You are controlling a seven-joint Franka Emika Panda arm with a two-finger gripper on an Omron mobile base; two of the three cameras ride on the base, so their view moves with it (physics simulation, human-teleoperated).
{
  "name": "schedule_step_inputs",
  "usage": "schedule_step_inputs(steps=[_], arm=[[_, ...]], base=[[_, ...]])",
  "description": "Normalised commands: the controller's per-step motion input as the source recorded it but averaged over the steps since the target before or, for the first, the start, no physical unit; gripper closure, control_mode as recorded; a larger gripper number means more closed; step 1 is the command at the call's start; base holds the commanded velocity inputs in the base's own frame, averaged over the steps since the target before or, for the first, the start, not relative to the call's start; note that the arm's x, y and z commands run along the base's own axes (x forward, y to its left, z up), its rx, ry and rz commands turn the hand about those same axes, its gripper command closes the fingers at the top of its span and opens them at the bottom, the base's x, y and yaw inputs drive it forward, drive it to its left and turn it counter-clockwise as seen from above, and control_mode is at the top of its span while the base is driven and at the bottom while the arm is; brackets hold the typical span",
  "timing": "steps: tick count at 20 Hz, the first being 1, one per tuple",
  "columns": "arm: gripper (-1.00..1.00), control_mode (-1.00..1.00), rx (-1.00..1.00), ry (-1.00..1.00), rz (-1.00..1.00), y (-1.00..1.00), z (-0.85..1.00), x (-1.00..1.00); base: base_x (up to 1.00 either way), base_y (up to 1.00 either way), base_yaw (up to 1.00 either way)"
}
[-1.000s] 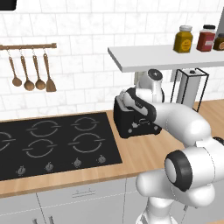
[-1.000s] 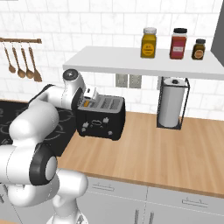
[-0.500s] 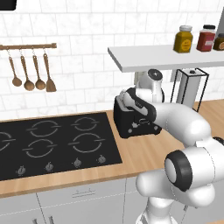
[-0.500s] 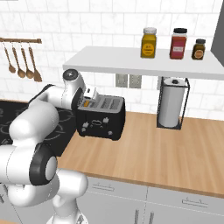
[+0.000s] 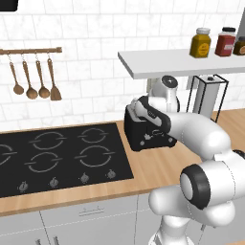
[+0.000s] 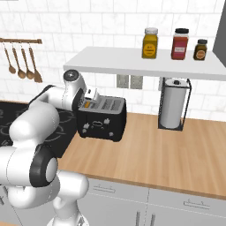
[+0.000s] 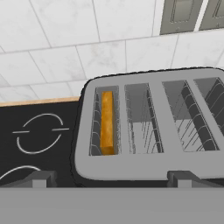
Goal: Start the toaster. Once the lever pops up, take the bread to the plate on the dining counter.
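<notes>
1. The toaster (image 6: 102,119) stands on the wood desk (image 6: 167,154), just right of the black stove top (image 5: 57,158), under the white shelf (image 6: 145,64).
2. The bread (image 7: 107,122) sits upright in the leftmost slot in the hand view, sunk between the wire guides.
3. The jaws (image 7: 111,177) hang spread wide above the toaster's front edge, grasping nothing; fingertips (image 7: 41,178) apart.
4. A paper towel roll (image 6: 171,108) stands well to the right.
</notes>
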Motion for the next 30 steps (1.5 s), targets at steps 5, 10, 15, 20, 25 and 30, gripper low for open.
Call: schedule_step_inputs(steps=[5, 10, 15, 20, 25, 30], arm=[[-1.00, -1.00, 0.00, 0.00, 0.00, 0.00, 0.00, 0.00], [-1.00, -1.00, 0.00, 0.00, 0.00, 0.00, 0.00, 0.00], [-1.00, -1.00, 0.00, 0.00, 0.00, 0.00, 0.00, 0.00], [-1.00, -1.00, 0.00, 0.00, 0.00, 0.00, 0.00, 0.00], [-1.00, -1.00, 0.00, 0.00, 0.00, 0.00, 0.00, 0.00], [-1.00, -1.00, 0.00, 0.00, 0.00, 0.00, 0.00, 0.00]], base=[[0.00, 0.00, 0.00], [0.00, 0.00, 0.00], [0.00, 0.00, 0.00], [0.00, 0.00, 0.00], [0.00, 0.00, 0.00], [0.00, 0.00, 0.00]])
